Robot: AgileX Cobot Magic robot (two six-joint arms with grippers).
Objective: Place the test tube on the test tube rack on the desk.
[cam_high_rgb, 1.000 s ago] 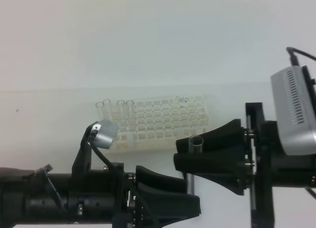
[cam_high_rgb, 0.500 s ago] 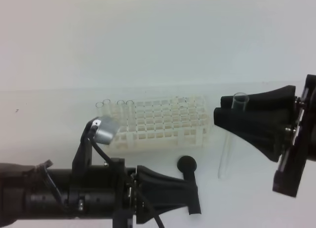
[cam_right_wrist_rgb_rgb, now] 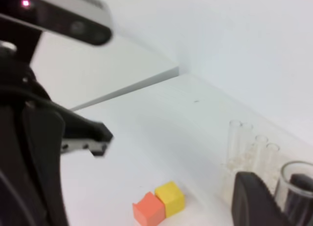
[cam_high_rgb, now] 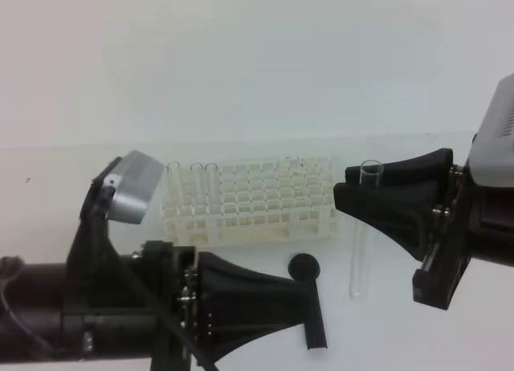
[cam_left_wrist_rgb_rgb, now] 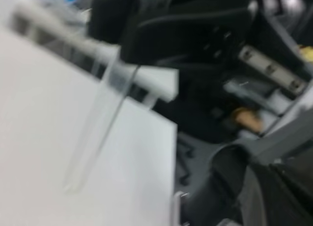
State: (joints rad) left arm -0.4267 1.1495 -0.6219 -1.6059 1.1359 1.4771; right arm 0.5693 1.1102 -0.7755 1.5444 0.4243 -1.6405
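1. Exterior high: right hand (cam_high_rgb: pixel 357 196) pinching test tube (cam_high_rgb: pixel 359 250) near rim, tube upright, just right of test tube rack (cam_high_rgb: pixel 249 210), above table (cam_high_rgb: pixel 64 194).
2. Left hand (cam_high_rgb: pixel 315 323) pressed together, empty.
3. Tube prob light, slippery, fragile; grip upper part gently.

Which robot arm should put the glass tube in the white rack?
The right arm. Its fingers are shut on the tube, which hangs upright just beside the rack. The left fingers are shut on nothing, low by the black stick.
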